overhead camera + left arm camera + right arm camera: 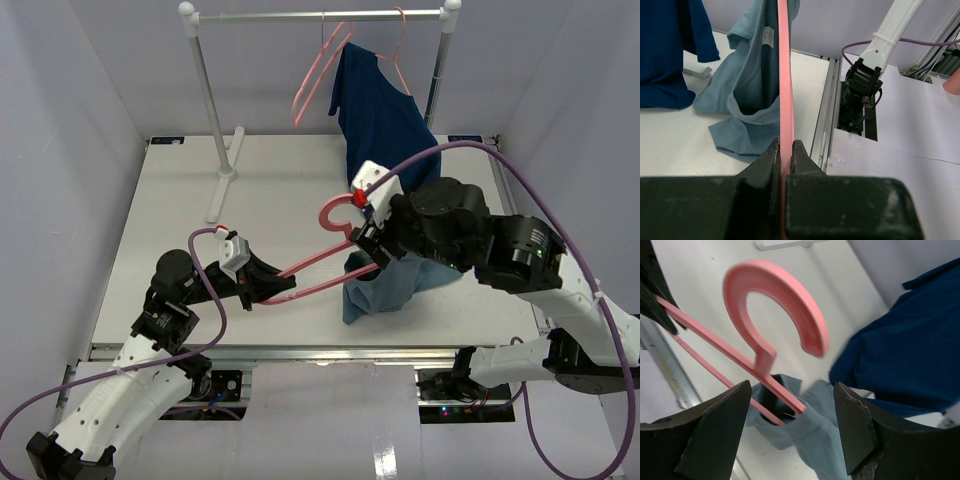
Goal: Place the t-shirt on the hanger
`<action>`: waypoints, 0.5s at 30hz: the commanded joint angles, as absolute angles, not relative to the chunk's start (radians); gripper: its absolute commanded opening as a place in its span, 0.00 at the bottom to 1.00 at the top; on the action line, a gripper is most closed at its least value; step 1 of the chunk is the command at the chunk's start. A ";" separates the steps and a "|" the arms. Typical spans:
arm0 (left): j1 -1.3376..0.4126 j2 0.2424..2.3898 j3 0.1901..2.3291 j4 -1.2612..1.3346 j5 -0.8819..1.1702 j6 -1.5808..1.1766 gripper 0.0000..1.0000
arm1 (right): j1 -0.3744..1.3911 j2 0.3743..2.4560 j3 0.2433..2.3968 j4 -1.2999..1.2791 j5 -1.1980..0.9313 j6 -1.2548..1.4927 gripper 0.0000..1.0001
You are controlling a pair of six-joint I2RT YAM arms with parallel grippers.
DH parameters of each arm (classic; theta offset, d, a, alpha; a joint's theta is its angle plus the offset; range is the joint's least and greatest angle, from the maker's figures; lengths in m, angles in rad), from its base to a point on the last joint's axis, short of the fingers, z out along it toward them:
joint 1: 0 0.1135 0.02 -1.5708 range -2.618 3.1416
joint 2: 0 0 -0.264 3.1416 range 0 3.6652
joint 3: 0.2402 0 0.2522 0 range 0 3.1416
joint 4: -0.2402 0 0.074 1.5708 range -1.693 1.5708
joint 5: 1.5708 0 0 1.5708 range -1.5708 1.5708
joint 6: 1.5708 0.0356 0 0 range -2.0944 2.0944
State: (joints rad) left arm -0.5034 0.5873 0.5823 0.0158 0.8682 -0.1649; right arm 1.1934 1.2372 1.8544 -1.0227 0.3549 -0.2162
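My left gripper [785, 147] is clamped on the hanger [335, 215], pinching one thin pink bar between its 2 fingers, so the hanger is held off the table [280, 190] with its hook pointing towards the far side. My right gripper [792, 387] stands with its jaws wide apart, just by the neck of the hanger, and nothing is pinched between them. The t-shirt [380, 285] hangs bunched at the hanger's far end, below my right gripper. In my right wrist view, 1 arm of the hanger passes into an opening of the slate blue-grey cloth. The cloth's lower folds lie crumpled on the table near the front edge. Behind it, a dark navy shirt [385, 115] hangs from the rail [320, 16], beside an empty pink hanger [315, 80].
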 commanded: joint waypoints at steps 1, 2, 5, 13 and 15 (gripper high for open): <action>-0.508 0.574 0.593 0.073 0.893 -0.146 0.00 | 1.196 1.088 1.737 -0.780 0.525 -0.458 0.74; -0.508 0.577 0.594 0.070 0.893 -0.144 0.00 | 1.193 1.061 1.715 -0.769 0.561 -0.493 0.75; -0.508 0.577 0.592 0.070 0.894 -0.144 0.00 | 1.173 1.027 1.722 -0.813 0.572 -0.536 0.72; -0.508 0.567 0.589 0.068 0.905 -0.140 0.00 | 1.170 1.041 1.906 -1.128 0.326 -0.515 0.77; -0.508 0.565 0.588 0.062 0.904 -0.133 0.00 | 1.170 1.052 1.871 -1.185 0.350 -0.507 0.79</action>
